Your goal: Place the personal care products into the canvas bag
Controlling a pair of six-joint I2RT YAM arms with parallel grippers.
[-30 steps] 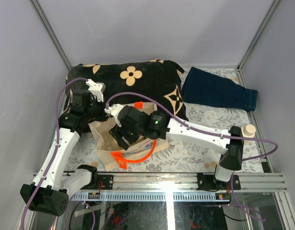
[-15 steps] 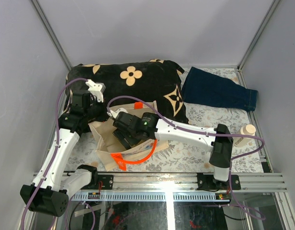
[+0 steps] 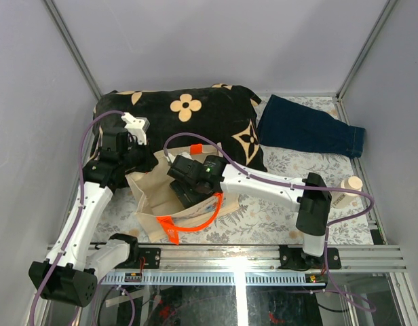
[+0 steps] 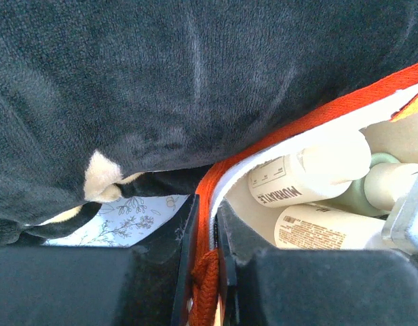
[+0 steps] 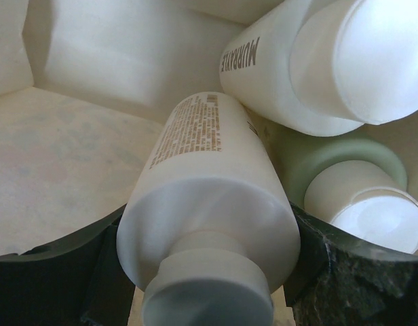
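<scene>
Left jaws pinch the orange-edged rim of the boxy beige canvas bag (image 3: 149, 202) — right jaws, down inside it, clamp a cream plastic cylindrical bottle (image 5: 195, 170) beside two others (image 5: 311, 68) (image 5: 362, 204).

Smooth matt plastic bottle (image 5: 209, 204), woven canvas bag (image 3: 145, 192), plush cushion (image 4: 195, 81).

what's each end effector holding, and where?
Left end effector pinches the canvas bag at its orange rim; right end effector grips a bottle near its cap.
</scene>
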